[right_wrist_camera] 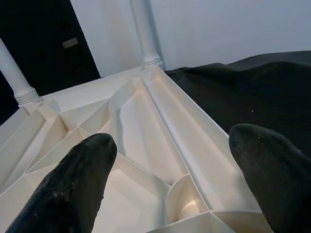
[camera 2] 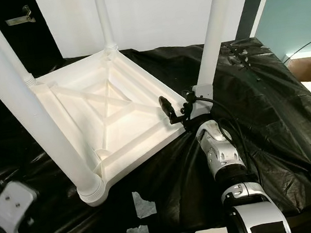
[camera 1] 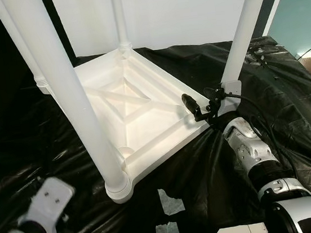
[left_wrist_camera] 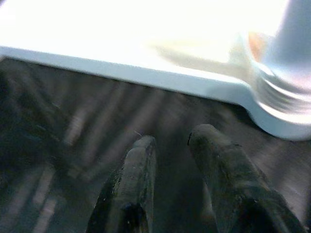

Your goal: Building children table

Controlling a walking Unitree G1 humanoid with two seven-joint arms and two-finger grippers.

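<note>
The right tool [camera 1: 195,107] hangs with fingers spread wide and empty, over the rim of the table [camera 1: 137,104] by its near right leg [camera 1: 245,28]; the table lies upside down on black sheeting [camera 1: 290,105], four legs fitted; the left tool [left_wrist_camera: 170,160], low by the near left leg [camera 1: 64,88], is slightly parted, holding nothing; judging by this, assembly is near done; next comes checking legs or turning it over; no writing readable

left claw [left_wrist_camera: 170,145] – low, fingers slightly parted | right claw [right_wrist_camera: 170,160] – arm extended forward, fingers spread wide
</note>
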